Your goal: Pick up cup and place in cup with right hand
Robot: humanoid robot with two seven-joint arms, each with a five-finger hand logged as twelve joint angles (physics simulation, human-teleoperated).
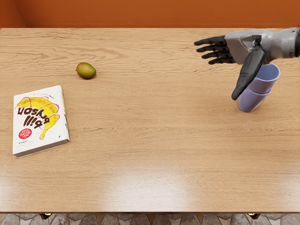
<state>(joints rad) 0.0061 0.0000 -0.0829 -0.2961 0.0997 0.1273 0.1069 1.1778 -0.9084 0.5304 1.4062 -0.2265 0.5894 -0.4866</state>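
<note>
Lavender cup (265,83) sitting in its twin, light and stiff in the look

The upper piece is nesting inside the lower cup (253,101), toward the right side of the tabletop (140,140), with much of its body standing out above the lower rim. The pair is slanting in the view; whether it is truly leaning, I cannot tell. The right hand (218,75) is holding nothing: its fingers are reaching out straight, its thumb hanging well apart from them and partly covering the cups. Whether it is touching them, I cannot tell.

Judging by the smooth, thin walls, I am expecting a light, rigid shell, probably plastic, perhaps a little slippery and easy to tip. Placing is looking done, so the hand is needing only to clear the stack without the thumb dragging it. Should a regrip be needed, the exposed wall below the upper rim is offering the best hold; squeezing lower is risking catching both.
</note>
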